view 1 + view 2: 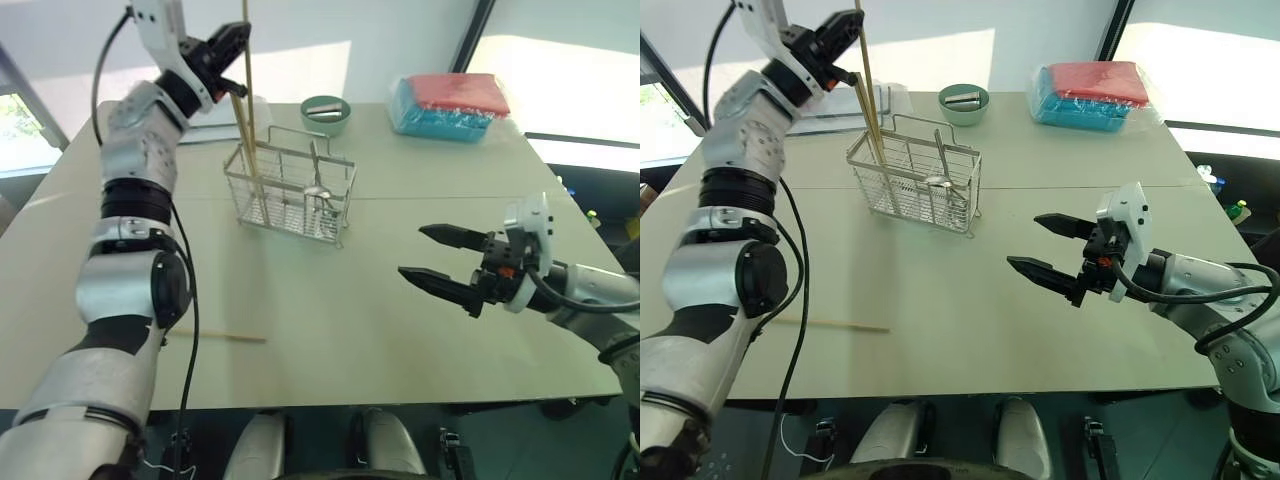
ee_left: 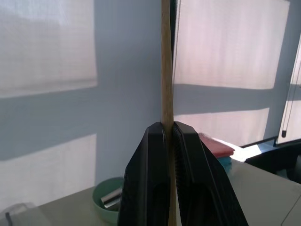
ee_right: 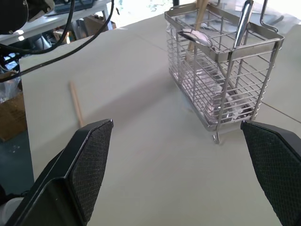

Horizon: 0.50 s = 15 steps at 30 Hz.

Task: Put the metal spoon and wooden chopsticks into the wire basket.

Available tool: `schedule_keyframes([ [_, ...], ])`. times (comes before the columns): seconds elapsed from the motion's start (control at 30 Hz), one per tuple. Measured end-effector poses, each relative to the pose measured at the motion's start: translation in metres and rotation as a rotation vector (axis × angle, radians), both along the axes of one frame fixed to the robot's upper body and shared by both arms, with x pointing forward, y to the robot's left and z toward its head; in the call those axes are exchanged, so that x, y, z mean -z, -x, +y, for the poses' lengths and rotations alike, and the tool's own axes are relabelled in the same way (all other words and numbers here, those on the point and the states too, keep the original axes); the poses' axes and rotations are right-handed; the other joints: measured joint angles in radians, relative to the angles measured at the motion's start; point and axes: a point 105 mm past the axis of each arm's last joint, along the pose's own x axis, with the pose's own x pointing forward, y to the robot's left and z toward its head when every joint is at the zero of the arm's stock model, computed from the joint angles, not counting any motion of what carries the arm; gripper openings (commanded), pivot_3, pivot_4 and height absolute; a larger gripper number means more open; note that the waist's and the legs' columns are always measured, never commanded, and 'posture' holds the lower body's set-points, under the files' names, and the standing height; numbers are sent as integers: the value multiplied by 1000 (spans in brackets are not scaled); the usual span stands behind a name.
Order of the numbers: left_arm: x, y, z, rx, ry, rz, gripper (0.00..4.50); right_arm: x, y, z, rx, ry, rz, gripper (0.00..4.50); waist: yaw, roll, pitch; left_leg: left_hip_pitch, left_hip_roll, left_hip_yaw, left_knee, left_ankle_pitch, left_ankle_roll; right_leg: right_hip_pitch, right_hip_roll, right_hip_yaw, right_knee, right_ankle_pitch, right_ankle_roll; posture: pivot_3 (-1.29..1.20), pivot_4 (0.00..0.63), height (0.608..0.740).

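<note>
1. Three wooden chopsticks: one upright, clamped in the left gripper (image 1: 232, 45) above the wire basket (image 1: 290, 195); one (image 1: 252, 150) standing inside; one (image 1: 222, 338) on the table (image 1: 330, 330).
2. One metal spoon (image 1: 318, 185) in the basket.
3. Right gripper (image 1: 440, 262) jaws apart, empty.

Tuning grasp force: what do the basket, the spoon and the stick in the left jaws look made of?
Wire basket: thin metal wire, bright silver finish, open mesh; probably plated or stainless steel.
Metal spoon: polished metal, mirror-like glare on the bowl.
Chopstick: pale matte tan, likely unfinished wood or bamboo.
</note>
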Motion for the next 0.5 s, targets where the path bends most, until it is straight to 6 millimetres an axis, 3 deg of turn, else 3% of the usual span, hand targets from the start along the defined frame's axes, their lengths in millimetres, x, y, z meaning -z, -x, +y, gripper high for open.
schedule_keyframes([
  [0.27, 44, -4, 9, -13, -18, 97, 55, 1, -3, 2, 19, -13, -5, 4500, 0, 0, 0, 0, 0, 0, 0, 0, 0, 0, 0, 0, 0, 0, 0, 0, 150, 667],
  [0.3, 47, -4, 10, -11, -21, 103, 763, 2, -3, 3, 16, -15, -5, 4500, 1, 0, 0, 0, 0, 0, 0, 0, 0, 0, 0, 0, 0, 0, 0, 0, 150, 667],
  [0.33, 50, -3, 10, -3, -25, 112, 1091, 2, -2, 4, 10, -18, -7, 4500, 2, 0, 0, -1, 0, 0, 0, 0, 0, 0, 0, 0, 0, 0, 0, 0, 150, 667],
  [0.5, 46, 1, 7, 16, -37, 98, 3610, 1, 1, 10, -23, -18, -20, 4500, 1, 0, 0, 0, 0, 0, 0, 0, 0, 0, 0, 0, 0, 0, 0, 0, 150, 667],
])
